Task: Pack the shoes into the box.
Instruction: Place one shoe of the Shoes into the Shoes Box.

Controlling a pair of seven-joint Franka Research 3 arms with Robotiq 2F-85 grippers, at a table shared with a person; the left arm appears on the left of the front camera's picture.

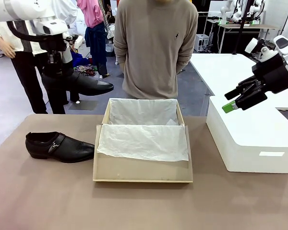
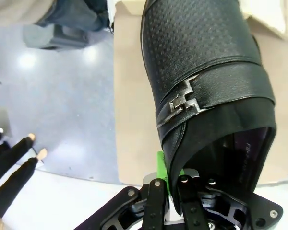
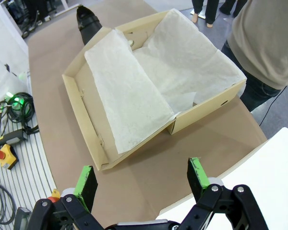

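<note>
One glossy black shoe (image 1: 86,85) hangs in the air at the upper left, toe pointing right, with my left gripper (image 1: 57,72) shut on its heel collar. The left wrist view shows that shoe (image 2: 206,86) close up, its metal buckle facing the camera and the gripper (image 2: 170,189) pinching the rim. A second black shoe (image 1: 57,146) lies on the table left of the box (image 1: 141,167). The tan cardboard box is open, lined with white tissue paper (image 3: 149,91). My right gripper (image 1: 240,98) hovers open over the white plastic box, right of the shoebox; its fingers (image 3: 198,175) stand wide apart.
A big white plastic box (image 1: 254,139) stands at the right of the brown table (image 1: 38,201). A person in a beige sweater (image 1: 156,43) stands behind the shoebox at the far edge. Other people stand at the back left.
</note>
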